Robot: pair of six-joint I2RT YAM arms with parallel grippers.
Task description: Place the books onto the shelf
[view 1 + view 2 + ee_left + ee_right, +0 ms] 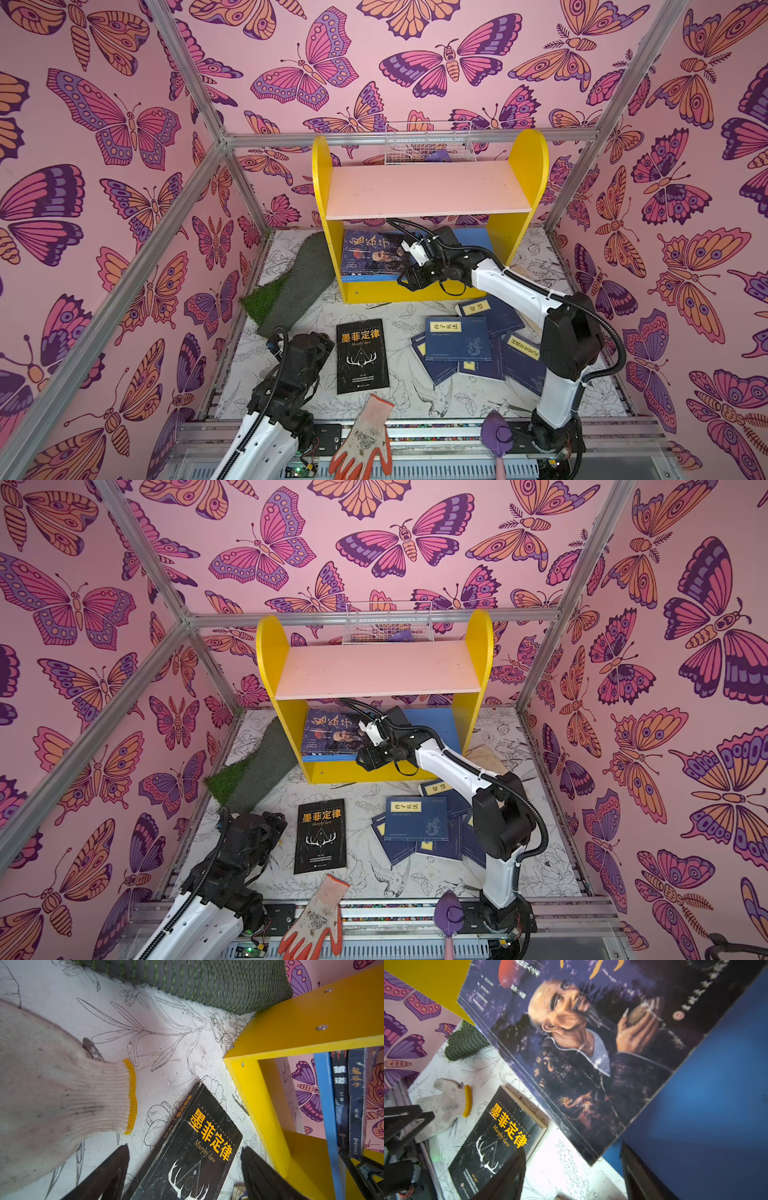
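The shelf (528,166) (478,646) stands at the back, its pink upper board bare. On the blue lower board (716,1105) two dark books (370,253) (332,733) lie stacked at the left; their spines (356,1105) show in the left wrist view. My right gripper (409,279) (573,1148) hovers open at the lower board's front edge, just off the top book's corner (591,1043), holding nothing. A black book (362,355) (193,1147) lies flat on the table. My left gripper (322,343) (184,1147) is open beside it. Several navy books (457,343) (415,823) lie piled under the right arm.
A work glove (368,432) and a purple trowel (496,436) lie at the table's front edge. A green turf mat (291,286) leans by the shelf's left side. A white wire basket (428,143) sits behind the shelf. Patterned walls close in on three sides.
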